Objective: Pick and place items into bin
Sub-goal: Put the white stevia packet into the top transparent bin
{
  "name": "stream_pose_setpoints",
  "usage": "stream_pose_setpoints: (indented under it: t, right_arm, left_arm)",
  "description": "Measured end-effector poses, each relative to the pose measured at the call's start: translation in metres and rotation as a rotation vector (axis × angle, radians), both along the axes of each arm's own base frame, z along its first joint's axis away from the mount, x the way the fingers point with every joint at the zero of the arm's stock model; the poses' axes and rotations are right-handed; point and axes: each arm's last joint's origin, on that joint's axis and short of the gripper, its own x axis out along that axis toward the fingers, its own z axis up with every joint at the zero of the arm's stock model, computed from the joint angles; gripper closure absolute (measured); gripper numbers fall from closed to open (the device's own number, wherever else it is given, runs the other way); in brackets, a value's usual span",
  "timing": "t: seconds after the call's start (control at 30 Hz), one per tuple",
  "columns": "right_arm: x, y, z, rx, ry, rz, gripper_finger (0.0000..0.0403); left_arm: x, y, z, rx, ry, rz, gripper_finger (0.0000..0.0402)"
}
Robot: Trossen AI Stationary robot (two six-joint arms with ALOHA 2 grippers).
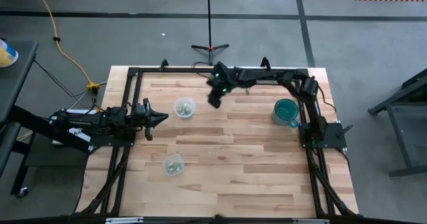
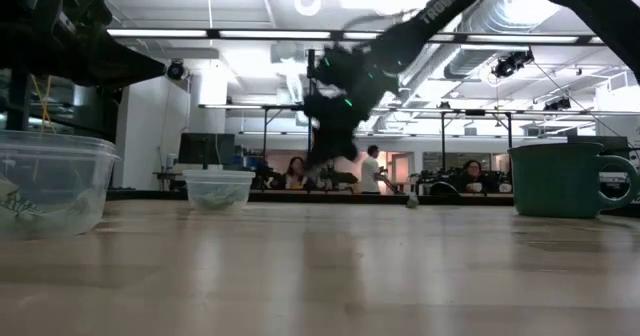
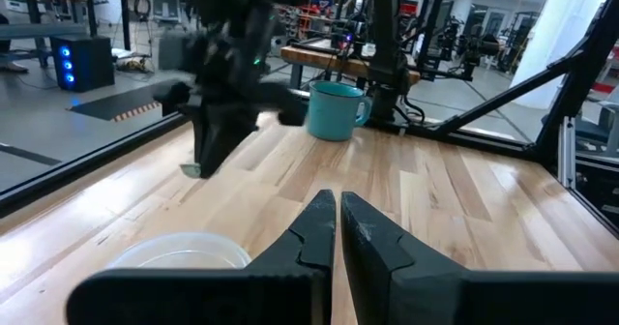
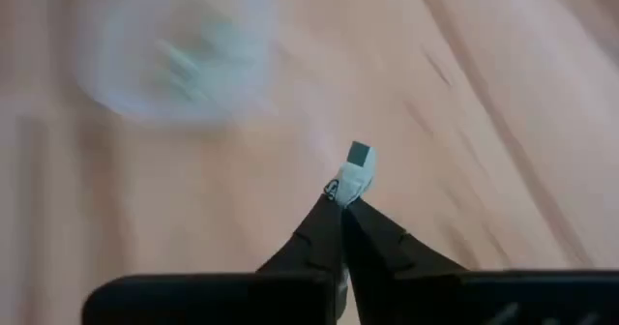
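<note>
My right gripper hangs above the far middle of the table, just right of a clear cup, and is shut on one tiny pale green-grey piece. In the low view the right gripper is well clear of the tabletop. That cup and a second clear cup nearer the near edge each stand on the table with several pale greenish pieces inside. A teal mug stands on its base at the table's right. My left gripper waits slightly open at the left, left of the far cup. My right gripper pinches the small green-grey piece by its upper end between the two fingertips. The rest of the piece sticks out beyond the tips. The piece is lifted clear of the table.
Black frame rails run along the table's far and side edges. Bare wood lies between the cups and the mug. People sit in the room beyond the far edge.
</note>
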Motion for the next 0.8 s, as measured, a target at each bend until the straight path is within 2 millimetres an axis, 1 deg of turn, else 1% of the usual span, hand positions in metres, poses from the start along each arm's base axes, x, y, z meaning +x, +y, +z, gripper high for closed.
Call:
stream_pose_setpoints:
  t: [0.1,0.17,0.27,0.43,0.8]
  right_arm:
    - [0.026,0.032,0.015,-0.111,-0.125,0.082,0.0394]
    - [0.04,0.052,0.023,-0.19,-0.19,0.107,0.0394]
    - [0.054,0.072,0.033,-0.265,-0.303,0.117,0.04]
    - [0.056,0.074,0.029,-0.289,-0.298,0.086,0.0389]
    - [0.06,0.076,0.036,-0.28,-0.379,0.12,0.0362]
  left_arm:
    - [0.0,0.0,0.0,0.0,0.0,0.0,0.0346]
    - [0.0,0.0,0.0,0.0,0.0,0.0,0.0346]
    - [0.0,0.0,0.0,0.0,0.0,0.0,0.0346]
    - [0.0,0.0,0.0,0.0,0.0,0.001,0.0346]
    - [0.0,0.0,0.0,0.0,0.0,0.001,0.0346]
